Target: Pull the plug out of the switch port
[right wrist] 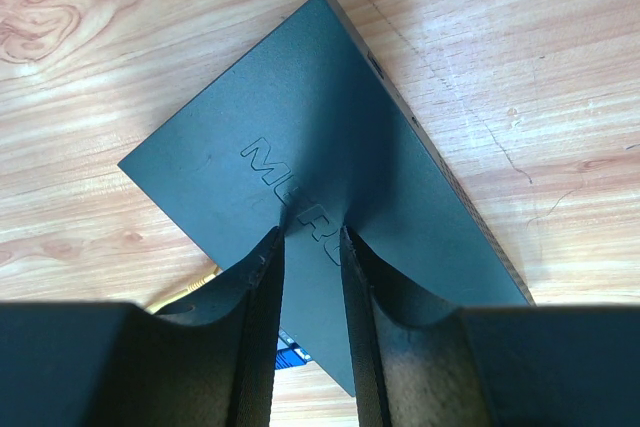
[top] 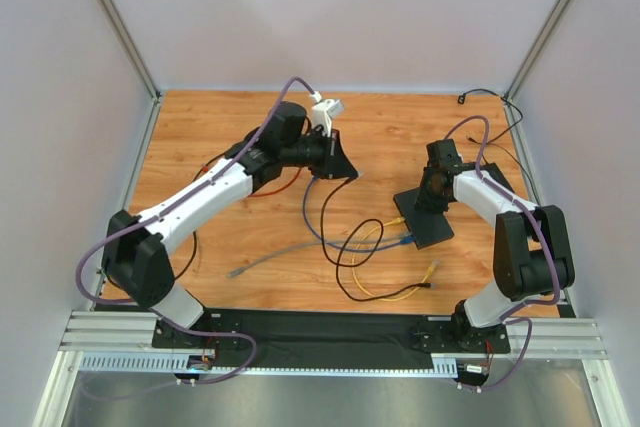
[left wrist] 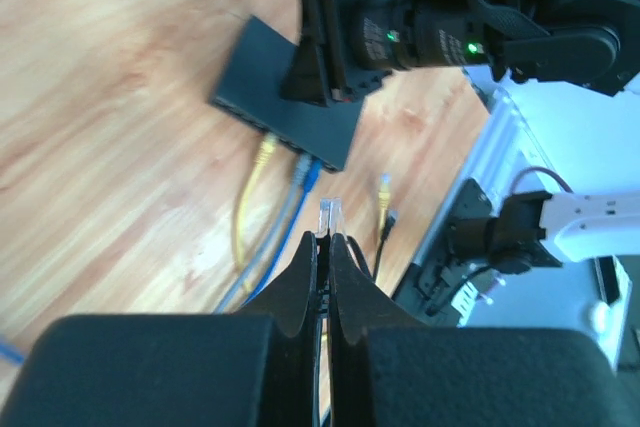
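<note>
My left gripper (left wrist: 325,238) is shut on a clear plug (left wrist: 329,215) whose tip sticks out past the fingertips. It hangs in the air, well apart from the flat black switch (left wrist: 250,67). A yellow plug (left wrist: 265,150) and a blue plug (left wrist: 306,171) sit in ports on the switch's left edge. My right gripper (right wrist: 310,233) stands slightly open, both fingertips resting on the switch's top face (right wrist: 300,107), with nothing between them. From above, the left gripper (top: 340,165) is left of the switch (top: 435,230) and the right gripper (top: 431,197) is over it.
Yellow (top: 385,294), black (top: 345,267), blue (top: 335,239) and grey (top: 265,261) cables lie looped on the wooden table between the arms. Loose yellow and black cable ends (left wrist: 385,197) lie near the front edge. A thin black cord (top: 482,94) runs along the back right. White walls surround the table.
</note>
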Controlling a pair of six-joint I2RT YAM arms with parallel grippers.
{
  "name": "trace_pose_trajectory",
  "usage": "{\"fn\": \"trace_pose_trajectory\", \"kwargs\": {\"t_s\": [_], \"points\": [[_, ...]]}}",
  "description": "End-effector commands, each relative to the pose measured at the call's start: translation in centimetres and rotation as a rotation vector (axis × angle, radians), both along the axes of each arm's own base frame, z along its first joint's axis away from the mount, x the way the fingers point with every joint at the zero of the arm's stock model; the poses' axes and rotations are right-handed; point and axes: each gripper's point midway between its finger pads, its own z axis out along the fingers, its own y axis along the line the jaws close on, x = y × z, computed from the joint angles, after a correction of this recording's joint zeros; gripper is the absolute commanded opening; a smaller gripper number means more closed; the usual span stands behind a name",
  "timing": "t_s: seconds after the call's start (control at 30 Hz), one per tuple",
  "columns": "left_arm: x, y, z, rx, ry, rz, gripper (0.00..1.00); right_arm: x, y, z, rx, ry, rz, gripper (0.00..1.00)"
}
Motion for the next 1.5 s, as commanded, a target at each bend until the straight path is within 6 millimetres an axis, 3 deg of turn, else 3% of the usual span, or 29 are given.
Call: {"fn": "trace_pose_trajectory", "kwargs": {"t_s": [0.0,0.17,0.23,0.4,0.43,0.5,0.53,0.67,0.73,0.8,0.83,0.97,1.03,1.07,1.1,1.13,1.2,1.3,1.33,1.4,1.43,1.47], "points": [[0.7,3.9,2.2,0.057,-0.074,0.102,0.00,-2.8,-0.9,-2.5,-0.048,0.119,-0.001,0.31],[3.8,11.4,6.6,0.094,-0.220,0.325,0.00,-2.7,-0.9,-2.4,-0.044,0.115,0.000,0.31],[4.6,12.9,6.9,0.088,-0.211,0.341,0.00,-2.7,-0.8,-2.5,-0.042,0.116,0.001,0.31],[10.0,18.0,6.4,0.059,-0.173,0.432,0.00,-2.6,-0.7,-2.5,-0.037,0.118,0.001,0.31],[11.5,18.5,4.9,0.069,-0.131,0.444,0.00,-2.7,-0.8,-2.5,-0.037,0.118,0.001,0.31],[13.8,20.5,4.7,0.081,-0.121,0.494,0.00,-2.6,-0.7,-2.4,-0.037,0.115,0.003,0.31],[15.0,22.1,3.9,0.098,-0.091,0.530,0.00,-2.7,-0.7,-2.5,-0.038,0.119,0.003,0.31],[19.8,25.3,-0.3,0.104,-0.014,0.598,0.00,-2.7,-0.7,-2.3,-0.034,0.115,0.004,0.31],[21.4,26.4,-2.2,0.087,0.027,0.617,0.00,-2.8,-0.7,-2.4,-0.033,0.120,0.004,0.31],[22.7,27.6,-2.9,0.089,0.025,0.644,0.00,-2.8,-0.7,-2.3,-0.035,0.117,0.005,0.31],[23.5,27.9,-4.4,0.093,0.051,0.650,0.00,-2.8,-0.7,-2.4,-0.033,0.119,0.003,0.31],[25.7,29.3,-6.1,0.114,0.078,0.666,0.00,-2.8,-0.6,-2.4,-0.031,0.122,0.007,0.31],[25.7,29.5,-8.0,0.154,0.142,0.668,0.05,-2.8,-0.6,-2.4,-0.032,0.122,0.005,0.31],[25.9,29.7,-7.9,0.164,0.135,0.667,0.12,-2.8,-0.6,-2.4,-0.032,0.120,0.005,0.31],[25.8,30.3,-7.9,0.191,0.136,0.697,0.28,-2.9,-0.7,-2.4,-0.031,0.124,0.004,0.31],[25.7,30.7,-8.5,0.208,0.144,0.714,0.36,-2.8,-0.6,-2.4,-0.031,0.122,0.005,0.31],[25.2,31.7,-8.2,0.253,0.129,0.760,0.42,-2.8,-0.6,-2.4,-0.028,0.123,0.006,0.31],[23.8,32.3,-6.3,0.303,0.095,0.804,0.68,-2.8,-0.5,-2.6,-0.027,0.124,0.010,0.31],[23.0,32.0,-4.4,0.307,0.064,0.809,0.76,-2.8,-0.5,-2.7,-0.027,0.126,0.008,0.31],[21.8,32.3,-3.5,0.348,0.046,0.844,0.78,-2.8,-0.5,-2.9,-0.028,0.130,0.008,0.31],[20.9,31.5,-1.0,0.329,-0.011,0.840,0.78,-2.9,-0.5,-3.0,-0.030,0.133,0.009,0.31],[19.9,30.2,-1.1,0.327,-0.011,0.809,0.78,-2.9,-0.5,-3.1,-0.029,0.136,0.008,0.31]]}}
